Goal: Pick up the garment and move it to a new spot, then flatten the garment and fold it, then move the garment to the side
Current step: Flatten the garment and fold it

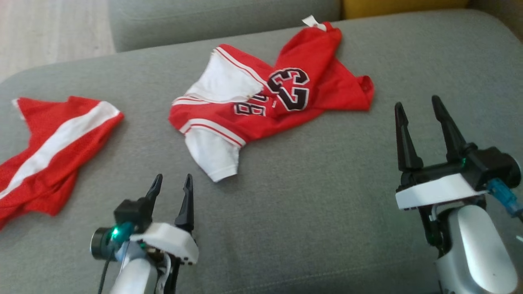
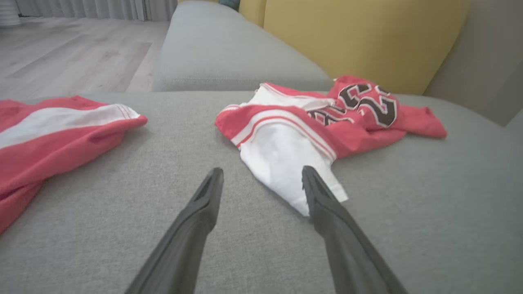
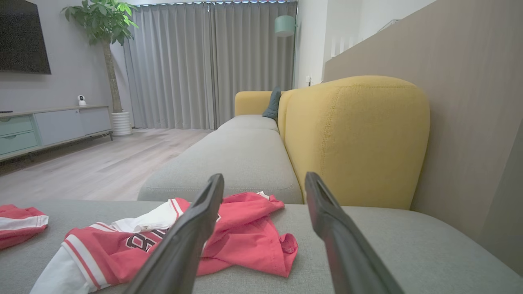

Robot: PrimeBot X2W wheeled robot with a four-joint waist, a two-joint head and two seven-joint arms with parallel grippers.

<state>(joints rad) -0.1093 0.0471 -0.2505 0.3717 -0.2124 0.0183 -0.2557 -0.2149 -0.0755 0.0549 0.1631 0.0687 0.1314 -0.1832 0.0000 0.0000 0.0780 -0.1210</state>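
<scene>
Well, jersey (image 1: 278, 102): red with white sleeves and a black 23, lying crumpled on the grey seat cushion (image 1: 310, 212), at its middle toward the back edge (one white sleeve points at the cushion's front).
Left gripper (image 1: 173, 177): fingers spread with nothing between them, over the cushion's front part and left of its middle. It is near that white sleeve but apart from it.
Right gripper (image 1: 417, 102): fingers spread wide and empty, over the cushion's right part.
Second red garment (image 1: 53, 143): has a white stripe and lies bunched at the cushion's left end.
Yellow backrest (image 3: 355, 139): stands behind the cushion's back edge, toward its right.
Next seat (image 3: 233, 163): grey, running on from the cushion's back edge.
</scene>
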